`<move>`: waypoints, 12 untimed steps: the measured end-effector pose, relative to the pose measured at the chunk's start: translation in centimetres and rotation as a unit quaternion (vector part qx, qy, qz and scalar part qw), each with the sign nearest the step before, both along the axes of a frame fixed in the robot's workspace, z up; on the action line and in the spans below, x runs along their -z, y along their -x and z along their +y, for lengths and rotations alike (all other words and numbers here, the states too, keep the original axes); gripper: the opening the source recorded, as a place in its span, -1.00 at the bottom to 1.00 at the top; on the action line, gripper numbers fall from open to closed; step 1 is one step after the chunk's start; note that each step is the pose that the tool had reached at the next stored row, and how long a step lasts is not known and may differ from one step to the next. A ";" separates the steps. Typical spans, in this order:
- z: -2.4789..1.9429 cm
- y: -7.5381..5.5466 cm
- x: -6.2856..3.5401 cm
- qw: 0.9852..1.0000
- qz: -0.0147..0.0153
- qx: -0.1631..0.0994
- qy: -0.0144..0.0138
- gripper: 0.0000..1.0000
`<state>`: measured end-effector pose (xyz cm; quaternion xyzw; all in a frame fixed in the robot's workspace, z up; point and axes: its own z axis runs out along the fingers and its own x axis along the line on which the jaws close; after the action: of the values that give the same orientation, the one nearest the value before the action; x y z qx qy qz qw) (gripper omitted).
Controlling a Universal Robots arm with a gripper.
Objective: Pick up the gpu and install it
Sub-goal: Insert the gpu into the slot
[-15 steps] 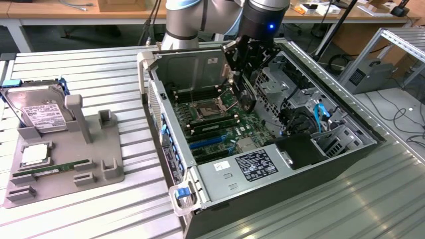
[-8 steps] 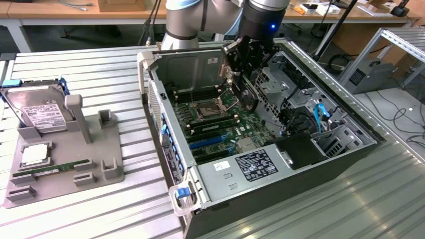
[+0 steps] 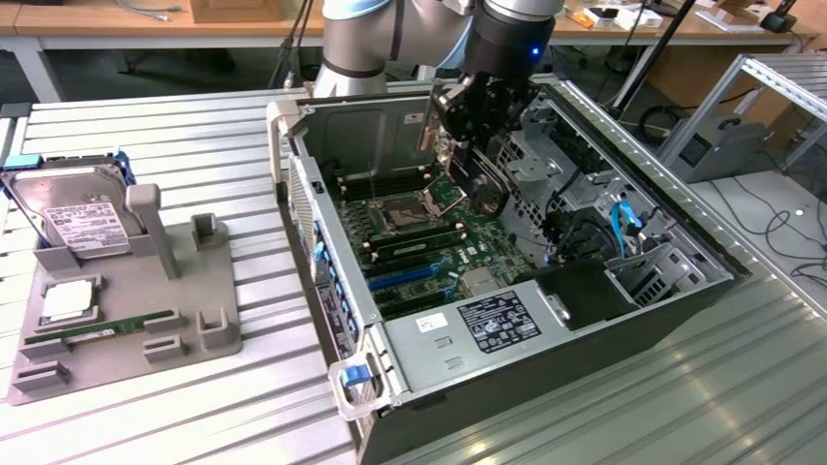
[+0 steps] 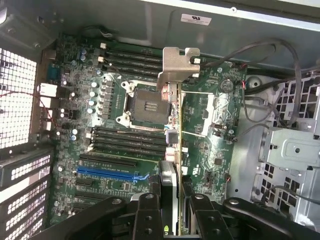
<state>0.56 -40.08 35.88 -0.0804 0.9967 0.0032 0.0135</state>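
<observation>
The gpu [image 4: 174, 142] is picked up, pinched edge-on in the jaws of the gripper [image 4: 172, 202] above the motherboard [image 4: 85, 115] inside the open case [image 3: 543, 397], and by the look of it not yet seated in a slot

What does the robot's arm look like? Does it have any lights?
The thick round silver-grey robot arm is made of smooth tube sections. Its wrist end is a black cylinder with a small blue glowing light. Below that sits the black metal gripper, with chunky jaws fastened by round screws.
</observation>
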 end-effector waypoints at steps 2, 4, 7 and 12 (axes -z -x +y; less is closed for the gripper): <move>0.00 0.0 0.01 1.000 0.000 -0.009 0.000 -0.47; 0.00 0.0 0.03 1.000 0.000 -0.018 0.000 -0.47; 0.00 0.0 0.04 1.000 0.000 -0.029 0.000 -0.47; 0.00 0.0 0.08 0.999 0.000 -0.045 0.000 -0.47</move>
<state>0.56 -40.08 35.80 -0.1256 0.9920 0.0038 0.0134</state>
